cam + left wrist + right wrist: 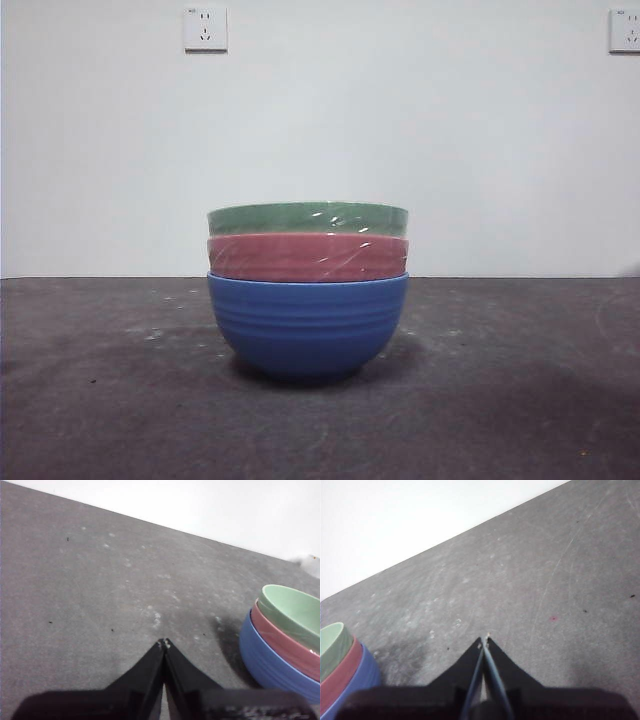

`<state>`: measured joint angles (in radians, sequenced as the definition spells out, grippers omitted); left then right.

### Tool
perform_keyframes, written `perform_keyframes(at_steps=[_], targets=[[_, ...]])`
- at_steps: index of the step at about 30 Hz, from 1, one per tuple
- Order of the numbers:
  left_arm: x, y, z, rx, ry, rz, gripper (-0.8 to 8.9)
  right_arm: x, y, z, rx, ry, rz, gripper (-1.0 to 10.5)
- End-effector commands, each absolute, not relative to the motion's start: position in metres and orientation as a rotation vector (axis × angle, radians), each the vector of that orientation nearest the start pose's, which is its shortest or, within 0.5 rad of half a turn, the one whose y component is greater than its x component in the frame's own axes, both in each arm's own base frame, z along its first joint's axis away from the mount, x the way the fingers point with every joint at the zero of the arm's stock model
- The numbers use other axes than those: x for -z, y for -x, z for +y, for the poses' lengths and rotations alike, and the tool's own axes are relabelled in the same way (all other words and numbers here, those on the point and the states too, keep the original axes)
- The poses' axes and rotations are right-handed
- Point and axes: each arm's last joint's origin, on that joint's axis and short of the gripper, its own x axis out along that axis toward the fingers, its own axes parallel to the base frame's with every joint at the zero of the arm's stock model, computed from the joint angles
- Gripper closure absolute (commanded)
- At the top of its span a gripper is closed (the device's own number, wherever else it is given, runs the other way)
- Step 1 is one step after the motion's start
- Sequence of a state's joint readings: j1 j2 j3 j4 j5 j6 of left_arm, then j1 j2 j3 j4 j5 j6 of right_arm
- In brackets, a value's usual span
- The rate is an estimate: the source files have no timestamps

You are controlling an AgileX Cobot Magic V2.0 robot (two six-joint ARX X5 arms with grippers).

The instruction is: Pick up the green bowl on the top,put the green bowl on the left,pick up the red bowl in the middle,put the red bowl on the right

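Three bowls stand nested in one stack at the middle of the table. The green bowl (307,218) is on top, the red bowl (307,257) sits under it, and a blue ribbed bowl (307,325) is at the bottom. The stack also shows in the left wrist view, with the green bowl (292,612) over the red bowl (285,642), and in the right wrist view, green bowl (331,647) over red bowl (342,672). My left gripper (164,643) is shut and empty, off to one side of the stack. My right gripper (484,641) is shut and empty on the other side.
The dark grey table (120,400) runs back to a white wall with two sockets (205,28). Bare tabletop lies on both sides of the stack. Neither arm shows in the front view.
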<state>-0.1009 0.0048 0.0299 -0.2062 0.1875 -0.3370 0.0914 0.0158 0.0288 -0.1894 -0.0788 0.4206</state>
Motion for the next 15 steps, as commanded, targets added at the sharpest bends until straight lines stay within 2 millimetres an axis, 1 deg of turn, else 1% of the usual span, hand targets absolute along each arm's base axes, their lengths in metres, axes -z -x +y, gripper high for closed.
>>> perform_keyframes(at_steps=[1,5,8,12,15], targets=[[-0.16,-0.092,-0.015,0.256,0.386,0.221,8.2,-0.161,-0.094,0.011,-0.133,-0.442,0.193,9.6],[-0.183,-0.088,-0.014,0.254,0.394,0.214,8.2,-0.181,-0.092,0.011,-0.135,-0.442,0.179,9.6],[-0.205,-0.088,-0.014,0.246,0.392,0.234,8.2,-0.202,-0.092,0.011,-0.137,-0.442,0.175,9.6],[-0.234,-0.096,-0.015,0.267,0.348,0.259,8.2,-0.232,-0.096,0.011,-0.14,-0.436,0.167,9.6],[-0.256,-0.105,-0.018,0.328,0.301,0.279,8.2,-0.256,-0.103,0.013,-0.169,-0.385,0.178,9.6]])
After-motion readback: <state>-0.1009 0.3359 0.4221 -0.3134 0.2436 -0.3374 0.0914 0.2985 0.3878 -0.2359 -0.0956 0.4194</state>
